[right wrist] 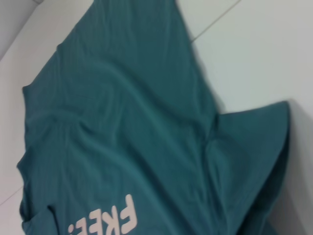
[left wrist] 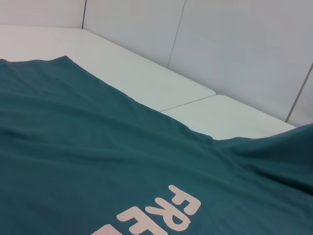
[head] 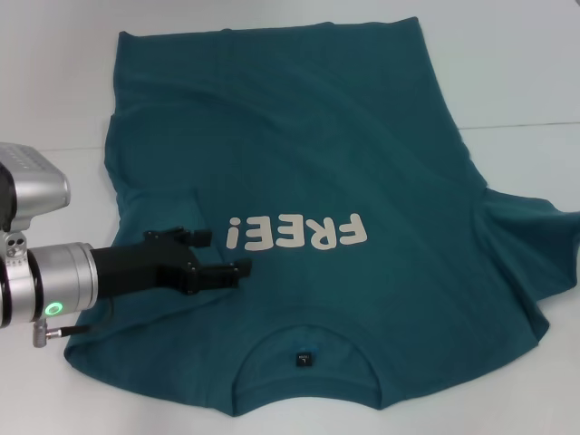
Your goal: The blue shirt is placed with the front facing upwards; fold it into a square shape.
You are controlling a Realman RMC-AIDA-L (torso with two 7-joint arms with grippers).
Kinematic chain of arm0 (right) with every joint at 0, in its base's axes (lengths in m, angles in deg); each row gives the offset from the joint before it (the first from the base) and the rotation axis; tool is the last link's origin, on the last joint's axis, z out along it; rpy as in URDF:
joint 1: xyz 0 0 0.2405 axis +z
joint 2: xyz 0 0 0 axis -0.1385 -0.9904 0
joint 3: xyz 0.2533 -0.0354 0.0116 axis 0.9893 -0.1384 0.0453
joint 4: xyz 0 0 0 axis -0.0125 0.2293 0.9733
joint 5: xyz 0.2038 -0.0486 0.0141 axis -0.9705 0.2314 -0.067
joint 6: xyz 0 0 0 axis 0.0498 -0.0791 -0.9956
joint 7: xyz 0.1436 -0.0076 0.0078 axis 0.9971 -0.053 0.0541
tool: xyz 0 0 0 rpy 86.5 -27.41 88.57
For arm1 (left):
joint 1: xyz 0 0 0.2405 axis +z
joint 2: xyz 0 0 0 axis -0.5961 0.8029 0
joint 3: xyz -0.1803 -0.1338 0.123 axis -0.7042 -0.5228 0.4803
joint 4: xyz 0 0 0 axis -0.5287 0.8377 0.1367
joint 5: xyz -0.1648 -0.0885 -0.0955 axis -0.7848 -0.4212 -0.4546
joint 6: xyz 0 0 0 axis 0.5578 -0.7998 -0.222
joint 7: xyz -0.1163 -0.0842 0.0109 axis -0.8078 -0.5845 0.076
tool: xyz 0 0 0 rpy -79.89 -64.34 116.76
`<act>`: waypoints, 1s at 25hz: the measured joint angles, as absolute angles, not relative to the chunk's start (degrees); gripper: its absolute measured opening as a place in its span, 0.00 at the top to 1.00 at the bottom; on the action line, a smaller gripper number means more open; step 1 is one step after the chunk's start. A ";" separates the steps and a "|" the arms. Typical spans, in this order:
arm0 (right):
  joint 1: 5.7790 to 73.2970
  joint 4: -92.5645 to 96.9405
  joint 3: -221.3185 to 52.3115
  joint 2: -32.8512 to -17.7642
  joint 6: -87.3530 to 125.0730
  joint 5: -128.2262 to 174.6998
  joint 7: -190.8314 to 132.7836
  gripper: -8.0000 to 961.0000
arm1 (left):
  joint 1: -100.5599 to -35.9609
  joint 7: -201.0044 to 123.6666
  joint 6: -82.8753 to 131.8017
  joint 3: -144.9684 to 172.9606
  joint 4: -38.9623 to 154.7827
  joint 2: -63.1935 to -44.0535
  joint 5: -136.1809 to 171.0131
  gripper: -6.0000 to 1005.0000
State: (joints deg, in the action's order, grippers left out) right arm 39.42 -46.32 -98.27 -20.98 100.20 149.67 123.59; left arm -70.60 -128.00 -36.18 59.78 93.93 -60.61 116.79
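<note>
Head view reads off-white "FREE!" (head: 297,233) upside down at centre frame, with a small dark neck label (head: 304,360) low in the collar. The blue shirt (head: 308,127) lies front up across the white table (head: 526,82), teal, mildly wrinkled, one sleeve bunched at right. The left gripper (head: 222,256), lower left, hovers over the chest, jaws apart.

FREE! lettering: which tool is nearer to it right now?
Left. The left tool is over the blue shirt, just beside the exclamation-mark end of the FREE! lettering. The right tool is not in view in any picture.
</note>
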 joint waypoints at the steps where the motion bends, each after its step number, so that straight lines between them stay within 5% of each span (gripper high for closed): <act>1: 39.72 -46.37 -98.31 -20.97 100.37 149.67 123.61 0.98 | -70.60 -127.99 -36.17 59.77 93.93 -60.61 116.79 0.10; 25: 47.88 -47.33 -105.06 -22.41 100.70 148.63 127.43 0.94 | -70.52 -127.94 -36.21 59.49 93.96 -60.61 116.79 0.10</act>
